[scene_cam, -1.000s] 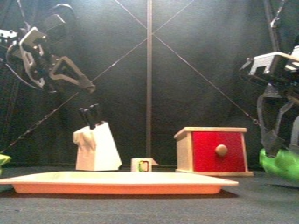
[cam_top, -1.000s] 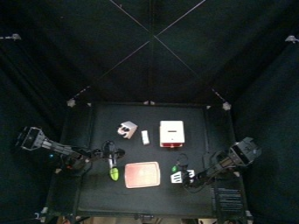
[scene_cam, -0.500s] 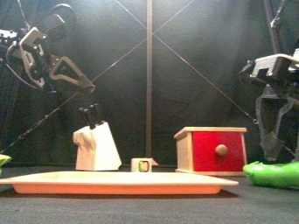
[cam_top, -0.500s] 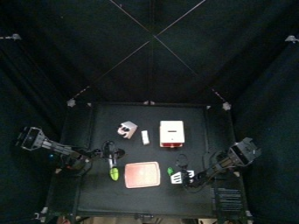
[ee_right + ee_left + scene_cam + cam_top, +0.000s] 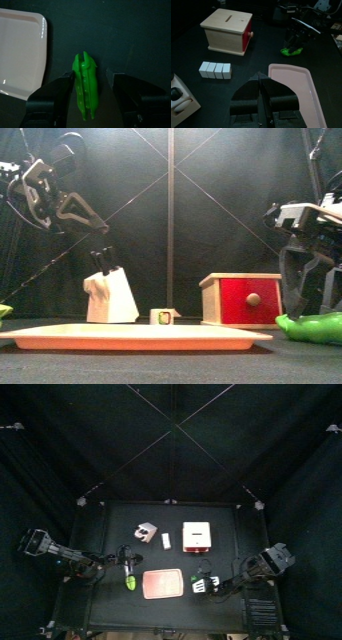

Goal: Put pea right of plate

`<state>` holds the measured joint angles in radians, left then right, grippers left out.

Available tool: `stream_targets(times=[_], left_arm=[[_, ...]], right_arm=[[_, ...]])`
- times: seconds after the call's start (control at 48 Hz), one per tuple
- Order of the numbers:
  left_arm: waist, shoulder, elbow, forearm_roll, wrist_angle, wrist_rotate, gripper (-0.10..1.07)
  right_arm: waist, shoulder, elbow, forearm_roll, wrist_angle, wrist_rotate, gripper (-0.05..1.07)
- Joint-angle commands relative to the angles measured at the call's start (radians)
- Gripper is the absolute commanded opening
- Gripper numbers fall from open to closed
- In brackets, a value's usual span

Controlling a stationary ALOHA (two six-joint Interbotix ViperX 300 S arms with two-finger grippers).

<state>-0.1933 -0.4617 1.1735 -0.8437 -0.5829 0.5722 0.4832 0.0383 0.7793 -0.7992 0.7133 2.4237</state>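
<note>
The green pea pod (image 5: 85,85) lies on the black table just right of the salmon-pink plate (image 5: 20,50), between the open jaws of my right gripper (image 5: 88,75) with a gap on one side only. In the front view the pea (image 5: 315,328) rests on the table at the far right, and the right gripper (image 5: 310,304) hangs over it. The plate (image 5: 160,585) sits at the table's front middle. My left gripper (image 5: 260,92) is shut and empty, hovering at the plate's left edge (image 5: 294,95).
A white-and-red box (image 5: 198,536) stands behind the plate. A white block with black pieces (image 5: 144,532) and a small row of white cubes (image 5: 215,70) lie at the back left. Another green object (image 5: 130,583) lies left of the plate.
The right gripper lowered the pea onto the table right of the plate, then opened its jaws and let it go. The left arm has not moved.
</note>
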Motion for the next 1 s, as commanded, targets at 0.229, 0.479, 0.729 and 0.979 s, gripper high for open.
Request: stream_targets(times=[0.229, 0.479, 0.729, 0.979], left_arm=[[-0.002, -0.002, -0.008, 0.003, -0.003, -0.002, 0.38], [0.000, -0.002, -0.008, 0.003, -0.005, -0.002, 0.38], [-0.002, -0.002, -0.008, 0.003, -0.005, -0.002, 0.38], [-0.002, -0.002, -0.008, 0.003, -0.003, -0.002, 0.38]], right_arm=[[-0.029, 0.008, -0.011, 0.009, -0.003, 0.000, 0.88], [-0.026, -0.008, -0.005, 0.014, 0.000, -0.002, 0.88], [-0.025, -0.037, -0.020, -0.005, 0.014, -0.026, 0.88], [-0.025, -0.106, -0.009, -0.025, 0.057, -0.049, 0.88]])
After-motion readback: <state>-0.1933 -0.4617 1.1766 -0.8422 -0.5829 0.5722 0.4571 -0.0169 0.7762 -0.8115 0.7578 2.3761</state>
